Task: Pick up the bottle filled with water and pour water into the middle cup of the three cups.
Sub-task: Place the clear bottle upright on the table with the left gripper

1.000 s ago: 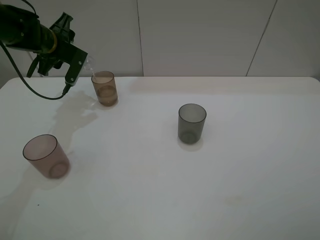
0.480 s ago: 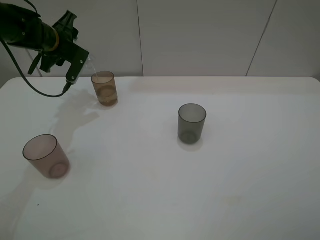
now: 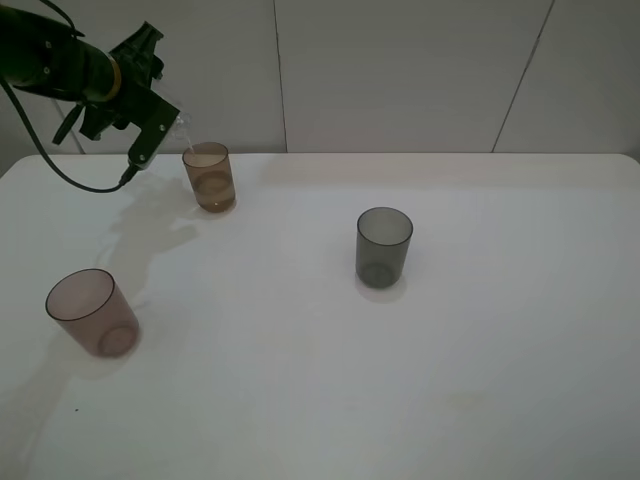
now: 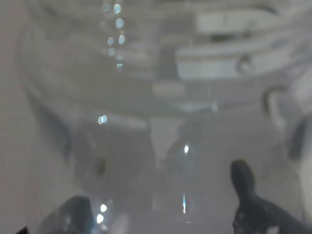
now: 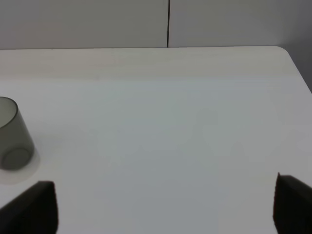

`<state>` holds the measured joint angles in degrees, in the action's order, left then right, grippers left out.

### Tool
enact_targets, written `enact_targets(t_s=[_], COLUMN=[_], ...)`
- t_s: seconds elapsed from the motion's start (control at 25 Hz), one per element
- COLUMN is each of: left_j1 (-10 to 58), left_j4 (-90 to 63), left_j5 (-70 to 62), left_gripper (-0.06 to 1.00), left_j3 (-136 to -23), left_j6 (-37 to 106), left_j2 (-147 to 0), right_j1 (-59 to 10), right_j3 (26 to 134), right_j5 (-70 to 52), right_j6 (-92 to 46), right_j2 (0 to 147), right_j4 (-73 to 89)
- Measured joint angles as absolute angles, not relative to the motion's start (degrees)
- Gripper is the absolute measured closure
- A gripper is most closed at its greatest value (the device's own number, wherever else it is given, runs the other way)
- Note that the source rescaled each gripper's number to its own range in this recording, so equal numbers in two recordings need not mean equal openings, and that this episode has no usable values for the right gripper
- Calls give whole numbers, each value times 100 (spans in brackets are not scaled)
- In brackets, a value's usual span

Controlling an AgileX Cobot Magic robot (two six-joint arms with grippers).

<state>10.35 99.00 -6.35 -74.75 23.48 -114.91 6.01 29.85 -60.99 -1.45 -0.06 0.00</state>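
The amber-brown middle cup (image 3: 210,177) stands at the back left of the table and holds some water. My left gripper (image 3: 158,122) hangs just left of and above its rim, shut on the clear bottle (image 3: 181,128), which is tipped with its neck toward the cup's mouth. In the left wrist view the bottle (image 4: 156,97) fills the frame between my dark fingertips (image 4: 246,187). The pinkish-mauve cup (image 3: 92,313) stands at the front left, and the smoky grey cup (image 3: 383,247) near the middle. My right gripper (image 5: 165,204) is open and empty, with the grey cup (image 5: 13,134) off to one side of it.
The white table (image 3: 400,380) ends at a pale panelled wall (image 3: 400,70) right behind the amber cup. A black cable (image 3: 60,170) loops down from my left arm over the table's back left corner.
My left gripper with the bottle has risen slightly and tipped a little more over the amber cup. The cups have not moved.
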Motion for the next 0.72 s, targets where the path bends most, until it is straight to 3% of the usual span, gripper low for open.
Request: enact_targets(t_s=[0.72], left_j1=[1035], left_j4=[9939], left_j5=[-630], left_gripper=[94], left_j3=[-7475], left_j6=[2348], left_j2=[-11491], right_j1=[601], right_j3=[2985], right_j5=[-6099], right_j6=[-145], right_j2=[-6], right_j4=[0])
